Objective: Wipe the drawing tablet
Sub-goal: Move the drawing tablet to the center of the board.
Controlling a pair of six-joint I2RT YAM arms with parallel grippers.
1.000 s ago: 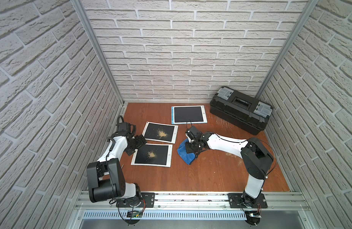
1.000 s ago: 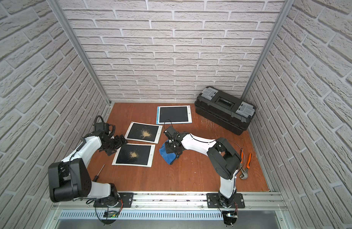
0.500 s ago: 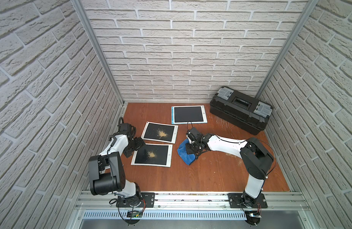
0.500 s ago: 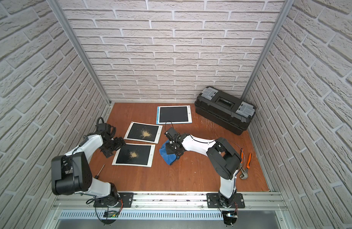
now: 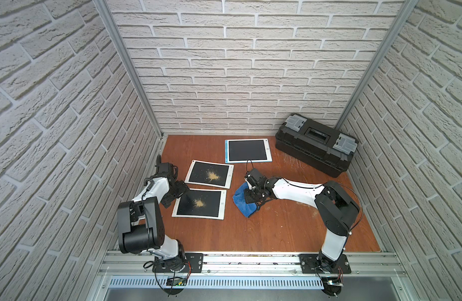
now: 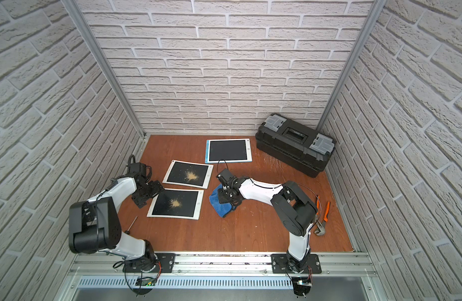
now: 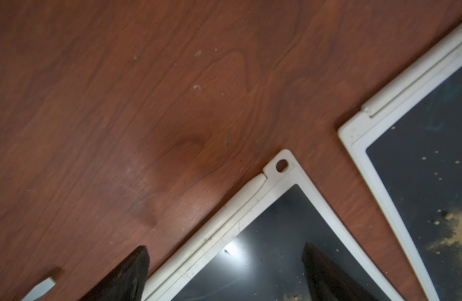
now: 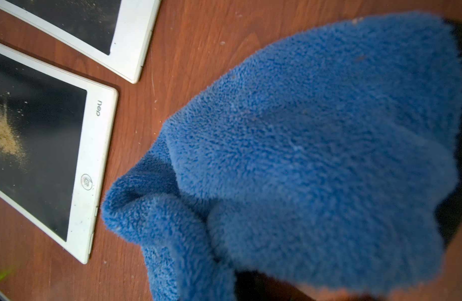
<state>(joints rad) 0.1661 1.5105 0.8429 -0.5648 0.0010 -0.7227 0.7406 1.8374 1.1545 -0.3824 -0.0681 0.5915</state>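
While the right end effector [image 5: 251, 200] is pinched shut on the fluffy blue cloth [image 5: 241, 204], the nearer white drawing tablet with a black screen [image 5: 188, 209] lies flat on the brown wooden tabletop [image 5: 276, 229] just to its left, long side running left to right, with 1 tan dust pile [image 5: 198, 202] in the middle. The left end effector [image 7: 224, 273] is spread wide across that tablet's edge by its far left corner — maybe to hold it still.

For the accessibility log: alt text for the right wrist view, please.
A bunched blue cloth fills most of the frame, close to the camera, over the wooden table. Beside it lie two white-framed tablets: the deli-branded tablet carries tan powder on its dark screen; the second tablet is mostly cut off.
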